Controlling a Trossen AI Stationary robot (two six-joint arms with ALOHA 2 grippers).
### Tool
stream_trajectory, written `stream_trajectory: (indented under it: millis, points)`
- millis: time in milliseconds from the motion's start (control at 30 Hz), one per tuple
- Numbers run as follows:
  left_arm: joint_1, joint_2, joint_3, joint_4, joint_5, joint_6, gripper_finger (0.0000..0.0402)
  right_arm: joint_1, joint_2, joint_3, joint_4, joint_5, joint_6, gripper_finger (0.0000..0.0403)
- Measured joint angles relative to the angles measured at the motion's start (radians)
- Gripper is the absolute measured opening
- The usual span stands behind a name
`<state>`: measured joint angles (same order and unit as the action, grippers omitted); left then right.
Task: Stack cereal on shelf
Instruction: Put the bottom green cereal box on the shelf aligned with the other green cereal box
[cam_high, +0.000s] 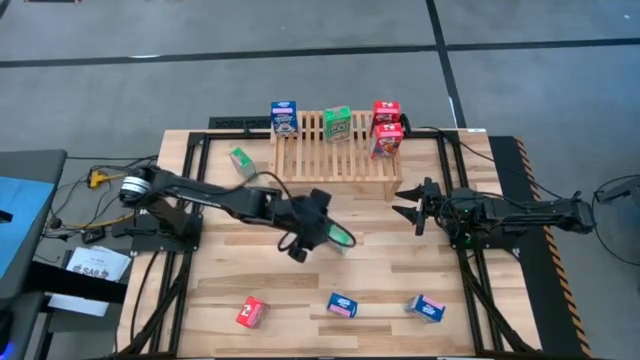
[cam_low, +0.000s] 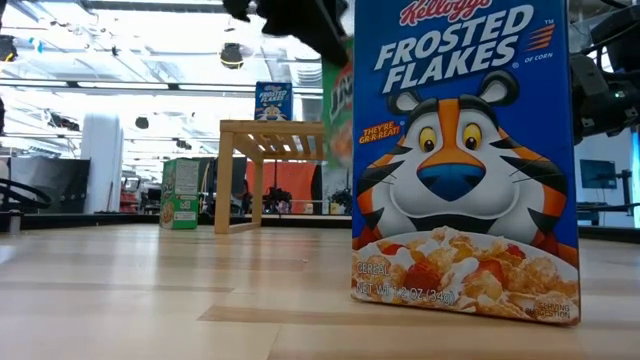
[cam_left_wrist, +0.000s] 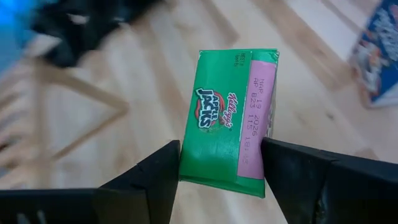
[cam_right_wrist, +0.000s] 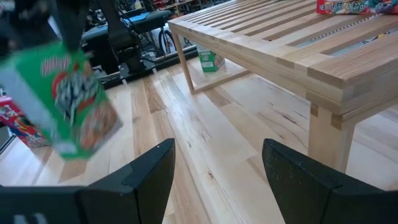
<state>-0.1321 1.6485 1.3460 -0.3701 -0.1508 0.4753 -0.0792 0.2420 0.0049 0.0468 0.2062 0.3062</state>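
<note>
My left gripper (cam_high: 322, 232) is over the middle of the table, shut on a green cereal box (cam_left_wrist: 229, 121) printed Apple Jacks, which the right wrist view shows blurred as the green box (cam_right_wrist: 65, 106). My right gripper (cam_right_wrist: 217, 168) hangs open near the rack's right end and touches nothing. The slatted wooden rack (cam_high: 335, 155) stands at the far side. A blue box (cam_high: 284, 118), a green box (cam_high: 337, 124) and two red boxes (cam_high: 387, 128) stand upright on it. Another green box (cam_high: 242, 160) stands on the table to its left. My left gripper pinches the green box between its two fingers (cam_left_wrist: 158, 180), one on each of two opposite sides. They hold close to one end of the narrow face with the pink date label (cam_left_wrist: 254, 124), which faces the wrist camera. The box is lifted clear of the table.
Near the table's near edge are a red box (cam_high: 250, 312) and two blue boxes (cam_high: 342, 305), (cam_high: 427, 308). A blue Frosted Flakes box (cam_low: 465, 150) stands upright right before the low camera and hides much of that view. Bare planks lie between the arms and the near row.
</note>
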Motion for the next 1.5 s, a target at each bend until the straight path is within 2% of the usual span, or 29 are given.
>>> stream_trajectory:
  millis: [300,467,600,800,1033,1500]
  points:
    - [0.068,-0.178,0.000,0.013,-0.093,0.031,0.0201,0.000,0.000,0.000,0.000,0.000,0.000,0.0266]
    - [0.123,-0.260,0.000,0.108,-0.143,0.136,0.0201,0.000,0.000,0.000,0.000,0.000,0.000,0.0266]
    - [0.182,-0.292,0.000,0.200,-0.144,0.172,0.0201,0.000,0.000,0.000,0.000,0.000,0.000,0.0266]
    - [0.292,-0.282,0.000,0.295,-0.136,0.198,0.0201,0.000,0.000,0.000,0.000,0.000,0.000,0.0266]
    - [0.398,-0.231,0.002,0.313,-0.030,0.102,0.0201,0.000,0.000,0.000,0.000,0.000,0.000,0.0266]
    - [0.433,-0.118,0.001,0.388,0.009,0.006,0.0201,0.000,0.000,0.000,0.002,0.000,0.000,0.0266]
